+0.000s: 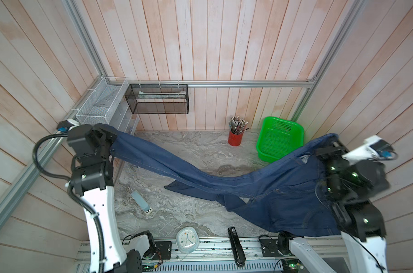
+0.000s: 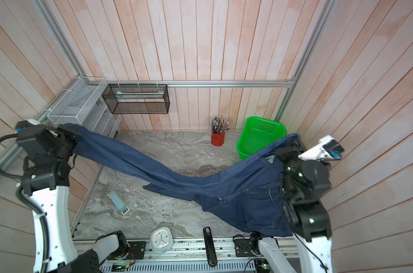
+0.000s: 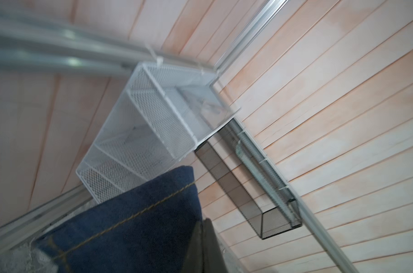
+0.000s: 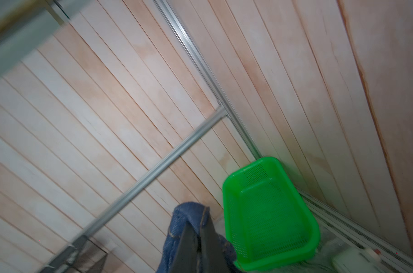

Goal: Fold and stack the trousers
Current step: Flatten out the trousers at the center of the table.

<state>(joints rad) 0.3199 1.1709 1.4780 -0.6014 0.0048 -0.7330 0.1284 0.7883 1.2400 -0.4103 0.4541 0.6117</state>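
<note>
- Trousers [image 1: 236, 186] hang above the table [image 1: 177, 146], long axis running left to right, loose leg drooping to it.
- Left hand [image 1: 109, 139] is clenched on a leg hem, right hand [image 1: 329, 150] on the waist.

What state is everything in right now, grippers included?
trousers: unfolded, lifted and stretched out, one leg trailing onto the table.
left gripper: shut on a leg hem.
right gripper: shut on the waistband.
green basket: empty.
red cup: upright, full of pencils.
clock: lying face up.
stapler: closed, lying flat.
</note>
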